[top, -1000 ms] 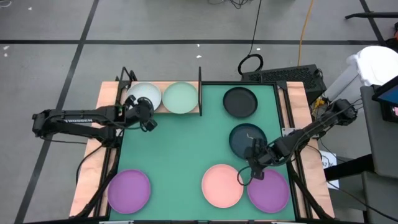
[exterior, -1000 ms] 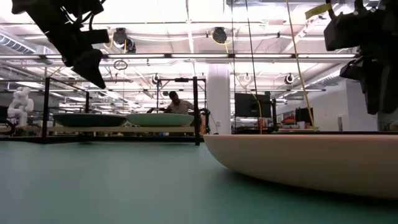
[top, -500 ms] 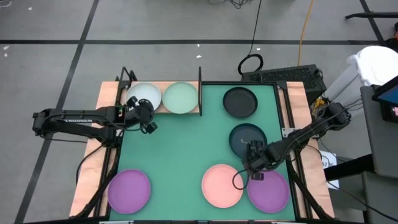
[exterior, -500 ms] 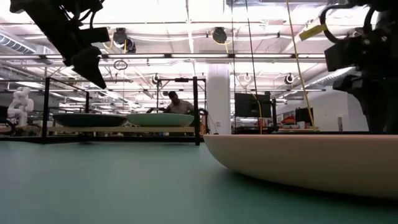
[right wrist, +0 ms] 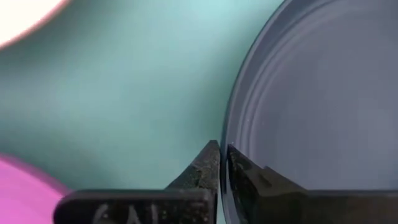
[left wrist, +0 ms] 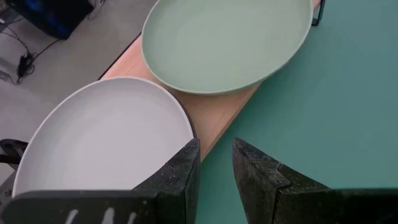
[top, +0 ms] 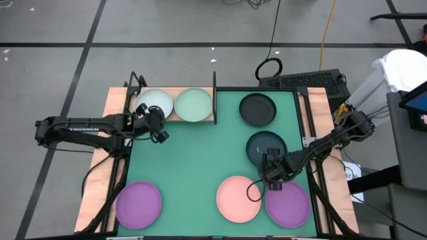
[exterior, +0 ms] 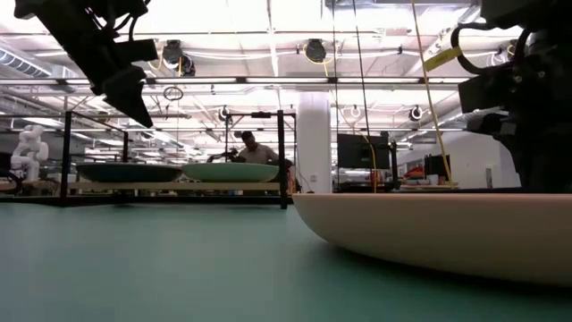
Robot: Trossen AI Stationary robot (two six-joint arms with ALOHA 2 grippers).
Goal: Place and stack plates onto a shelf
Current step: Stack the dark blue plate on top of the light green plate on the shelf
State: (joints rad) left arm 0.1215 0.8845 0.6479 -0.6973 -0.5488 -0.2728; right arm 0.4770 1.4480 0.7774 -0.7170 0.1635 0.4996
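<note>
Dark teal plate (top: 265, 148) sits on green mat (top: 200, 160), right side, btwn black plate (top: 257, 109) nearer the shelf and the pink plate (top: 238, 199) / purple plate (top: 288, 204) pair at the near edge. Right gripper (top: 273, 171) is at its near rim; wrist view shows the fingers pinched onto that rim (right wrist: 227, 186), one inside, one outside. Plate looks flat on mat.

Shelf (top: 175, 103) at far-left corner holds white-blue plate (top: 155, 102) and pale green plate (top: 193, 105) side by side. Left gripper (top: 157, 133) hovers just beside shelf's front edge, jaws narrowly apart, holding nothing. 2nd purple plate (top: 139, 204) near-left, well apart.
</note>
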